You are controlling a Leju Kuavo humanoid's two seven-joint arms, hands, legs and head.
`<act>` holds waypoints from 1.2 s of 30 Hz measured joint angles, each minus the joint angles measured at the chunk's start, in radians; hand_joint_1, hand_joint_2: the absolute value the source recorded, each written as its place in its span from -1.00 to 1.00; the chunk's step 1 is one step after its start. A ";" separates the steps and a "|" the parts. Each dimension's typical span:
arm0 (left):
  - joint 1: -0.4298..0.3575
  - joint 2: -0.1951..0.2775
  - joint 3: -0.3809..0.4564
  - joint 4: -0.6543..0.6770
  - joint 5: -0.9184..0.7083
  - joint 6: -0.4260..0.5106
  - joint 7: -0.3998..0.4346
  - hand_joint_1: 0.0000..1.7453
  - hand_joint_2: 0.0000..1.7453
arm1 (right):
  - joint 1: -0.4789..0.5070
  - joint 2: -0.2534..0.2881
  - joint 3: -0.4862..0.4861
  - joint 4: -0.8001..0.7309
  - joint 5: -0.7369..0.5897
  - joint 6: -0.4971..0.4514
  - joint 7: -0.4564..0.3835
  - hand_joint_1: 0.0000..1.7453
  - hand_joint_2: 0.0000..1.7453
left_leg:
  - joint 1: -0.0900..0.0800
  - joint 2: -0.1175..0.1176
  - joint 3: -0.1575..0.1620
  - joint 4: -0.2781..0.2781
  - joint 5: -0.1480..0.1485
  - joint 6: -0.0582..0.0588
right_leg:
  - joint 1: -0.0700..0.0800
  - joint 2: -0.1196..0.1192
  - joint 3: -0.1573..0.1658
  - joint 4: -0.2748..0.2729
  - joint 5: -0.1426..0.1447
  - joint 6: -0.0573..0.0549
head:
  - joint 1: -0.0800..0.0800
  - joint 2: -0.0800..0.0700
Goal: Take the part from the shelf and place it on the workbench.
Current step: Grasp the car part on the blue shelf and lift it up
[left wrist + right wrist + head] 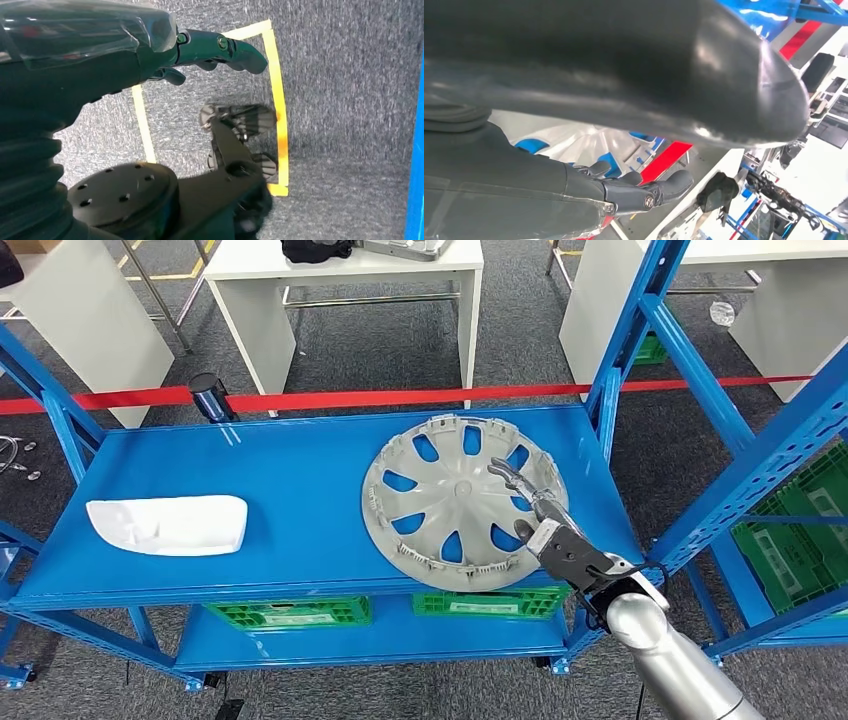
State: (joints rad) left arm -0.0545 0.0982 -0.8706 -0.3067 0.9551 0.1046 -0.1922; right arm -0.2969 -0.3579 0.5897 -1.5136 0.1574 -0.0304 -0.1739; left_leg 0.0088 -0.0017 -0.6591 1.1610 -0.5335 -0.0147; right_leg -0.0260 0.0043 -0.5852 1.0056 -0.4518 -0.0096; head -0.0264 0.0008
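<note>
A grey wheel cover (450, 500) lies face down on the right half of the blue shelf (300, 470). My right hand (545, 525) reaches over its right rim, fingers (512, 476) stretched across the spokes and thumb low by the near rim, with nothing gripped. In the right wrist view the wheel cover (574, 142) lies just beyond the dark fingers (644, 192). A white moulded part (168, 524) rests on the shelf's left side. My left hand (200, 47) hangs over grey carpet and holds nothing.
Blue uprights (620, 350) frame the shelf's right end, and a second blue rack stands further right with a green crate (800, 530). Green crates (290, 613) sit on the lower shelf. A red tape barrier (400, 397) and white tables (350, 270) lie behind.
</note>
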 joint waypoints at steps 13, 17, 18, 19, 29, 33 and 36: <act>-0.003 -0.008 -0.005 0.021 -0.001 0.003 -0.017 -1.00 1.00 | 0.013 0.003 -0.005 0.009 0.090 -0.052 -0.014 -1.00 -1.00 | -0.005 0.001 0.079 -0.178 0.101 0.041 | 0.008 0.004 -0.012 0.022 -0.018 0.020 | 0.003 0.000; -0.003 -0.011 -0.006 0.024 -0.001 0.003 -0.017 -1.00 1.00 | 0.017 0.001 -0.004 0.011 0.092 -0.055 -0.014 -1.00 -1.00 | -0.006 0.000 0.082 -0.185 0.106 0.050 | 0.008 0.003 -0.129 0.263 -0.114 0.014 | 0.006 0.000; -0.003 -0.012 -0.006 0.025 -0.001 0.003 -0.017 -1.00 1.00 | 0.019 0.001 -0.004 0.013 0.092 -0.055 -0.014 -1.00 -1.00 | -0.007 0.000 0.082 -0.184 0.106 0.051 | 0.008 0.003 -0.143 0.290 -0.118 0.019 | 0.006 0.000; -0.003 -0.013 -0.006 0.026 -0.001 0.003 -0.017 -1.00 1.00 | 0.021 0.001 -0.004 0.014 0.092 -0.055 -0.014 -1.00 -1.00 | -0.007 0.000 0.082 -0.183 0.105 0.050 | 0.007 0.002 -0.136 0.272 -0.105 0.027 | 0.006 0.000; -0.003 -0.016 -0.006 0.030 0.000 0.003 -0.021 -1.00 1.00 | 0.018 0.001 -0.004 0.015 0.149 -0.082 -0.018 -1.00 -1.00 | -0.008 -0.003 0.049 -0.105 0.052 0.011 | 0.002 -0.001 0.001 -0.003 0.001 -0.002 | 0.002 0.000; -0.001 -0.016 -0.011 0.033 0.001 0.003 -0.026 -1.00 1.00 | 0.015 -0.004 0.004 0.015 0.240 -0.119 -0.021 -1.00 -1.00 | 0.001 -0.001 -0.065 0.130 -0.042 -0.003 | 0.005 0.000 0.002 -0.002 0.000 -0.007 | -0.002 0.000; -0.001 -0.016 -0.016 0.035 0.004 0.004 -0.031 -1.00 1.00 | 0.013 -0.018 0.014 0.015 0.333 -0.152 -0.019 -1.00 -1.00 | 0.000 -0.001 -0.009 0.010 0.039 0.007 | 0.008 0.001 0.005 -0.002 -0.001 -0.006 | -0.002 0.000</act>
State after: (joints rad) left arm -0.0557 0.0823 -0.8865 -0.2719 0.9593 0.1082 -0.2232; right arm -0.2842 -0.3755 0.6034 -1.4984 0.4904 -0.1823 -0.1933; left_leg 0.0091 -0.0025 -0.6685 1.1711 -0.4945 -0.0075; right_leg -0.0181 0.0054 -0.5805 1.0035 -0.4524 -0.0161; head -0.0280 0.0008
